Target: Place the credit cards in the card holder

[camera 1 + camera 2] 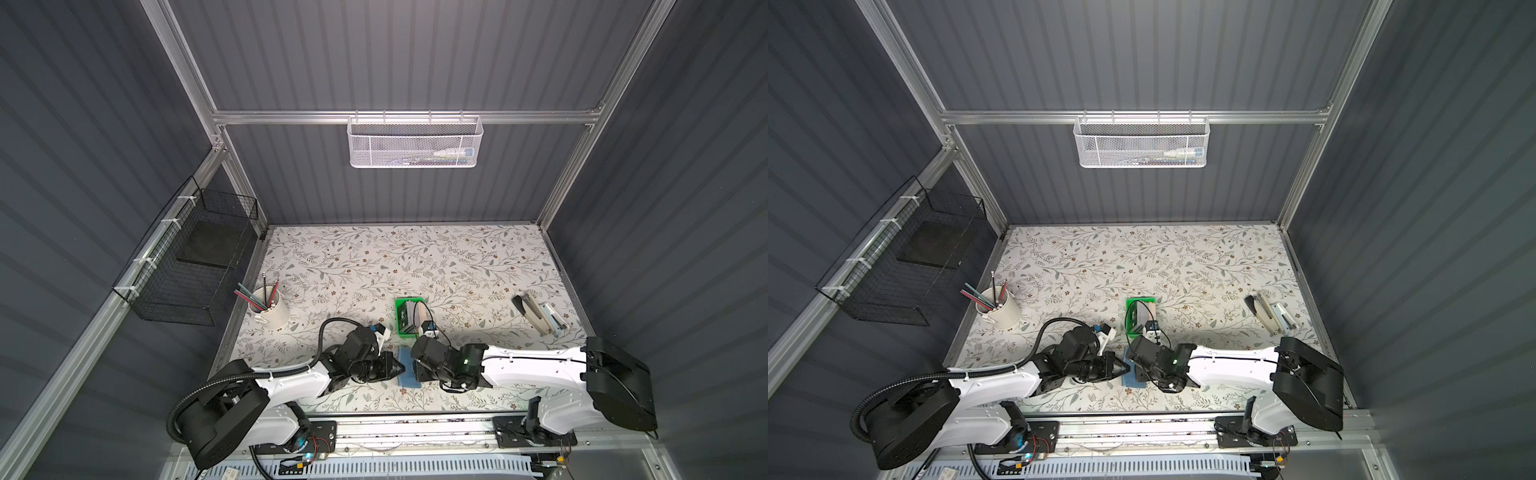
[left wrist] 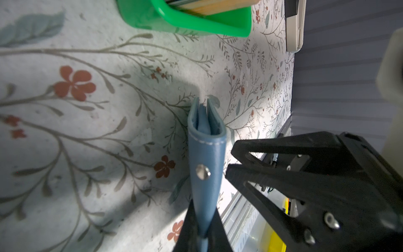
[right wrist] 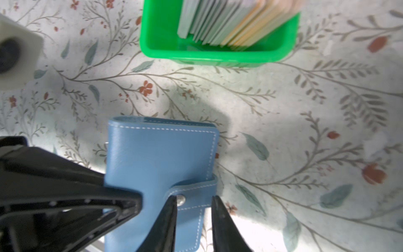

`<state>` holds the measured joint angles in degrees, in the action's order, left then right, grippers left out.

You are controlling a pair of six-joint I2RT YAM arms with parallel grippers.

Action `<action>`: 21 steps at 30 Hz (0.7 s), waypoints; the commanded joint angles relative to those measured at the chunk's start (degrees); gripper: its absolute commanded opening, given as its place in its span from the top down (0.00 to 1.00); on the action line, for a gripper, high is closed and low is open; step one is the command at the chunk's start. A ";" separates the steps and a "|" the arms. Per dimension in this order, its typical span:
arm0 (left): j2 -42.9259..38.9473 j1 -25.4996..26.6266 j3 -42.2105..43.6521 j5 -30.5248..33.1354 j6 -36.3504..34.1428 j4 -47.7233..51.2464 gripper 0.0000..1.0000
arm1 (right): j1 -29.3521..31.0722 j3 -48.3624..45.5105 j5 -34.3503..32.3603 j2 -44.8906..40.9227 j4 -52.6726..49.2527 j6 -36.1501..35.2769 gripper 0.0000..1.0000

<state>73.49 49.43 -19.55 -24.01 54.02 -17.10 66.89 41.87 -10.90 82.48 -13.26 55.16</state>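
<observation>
My left gripper (image 2: 202,233) clamps the card holder (image 2: 206,152) over the floral tabletop (image 2: 87,141); my right gripper (image 3: 193,203) stands parted astride its tab (image 3: 196,187); grey ribbed walls (image 1: 395,62) around.

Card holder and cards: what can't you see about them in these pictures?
- Pockets of the card holder: right wrist view, hidden by its closed covers.
- Fronts of the credit cards: right wrist view, blurred, edge-on in the green tray, cut by the picture's edge.
- Snap tab: unclear whether the fingers of the right gripper pinch it or only straddle it.
- Both top views: card holder too small for detail.
</observation>
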 commanded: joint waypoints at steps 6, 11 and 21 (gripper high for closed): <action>0.26 0.47 -1.54 0.02 -1.02 -0.71 0.98 | 0.23 1.68 1.79 3.00 -0.11 -1.68 0.66; 0.08 0.64 -1.48 0.18 -0.93 -0.69 0.98 | 0.29 2.55 1.52 4.67 -2.32 -1.08 0.66; 0.77 0.85 -1.86 0.18 -1.05 -1.06 0.98 | 0.43 3.83 -1.28 5.46 -7.32 -0.01 0.69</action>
<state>73.78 49.91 -19.62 -23.55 54.04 -16.78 67.13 44.97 -9.65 87.07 -15.70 54.24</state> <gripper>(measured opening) 0.089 0.316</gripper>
